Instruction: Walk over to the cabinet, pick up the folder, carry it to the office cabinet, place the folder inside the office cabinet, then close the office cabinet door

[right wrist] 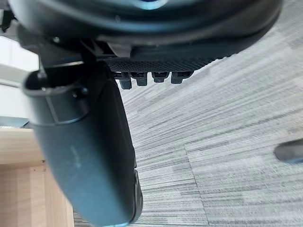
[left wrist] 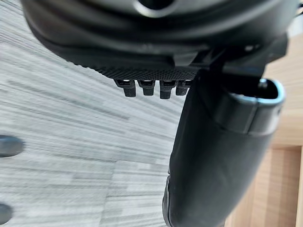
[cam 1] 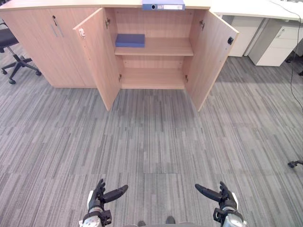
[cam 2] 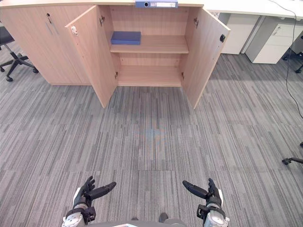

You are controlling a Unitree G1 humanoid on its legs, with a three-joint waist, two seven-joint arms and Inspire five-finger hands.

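The left hand (left wrist: pixel 142 47) hangs above grey striped carpet (left wrist: pixel 71 137), its fingertips (left wrist: pixel 144 88) in a short row, the thumb jutting beside a light wooden cabinet (left wrist: pixel 284 165).

Bright, even overhead room light, no hard shadows. The grey striped carpet floor (cam 1: pixel 151 142) is uniformly lit. There's soft shade inside the light wooden cabinet (cam 1: pixel 151 78), under its shelf and at the foot of its open doors. The white desk top (cam 1: pixel 255 7) is nearly blown out. Wide-angle stretch toward the edges. My left hand (left wrist: pixel 213 156) and right hand (right wrist: pixel 90 156) read dark, with a faint sheen on the thumbs.
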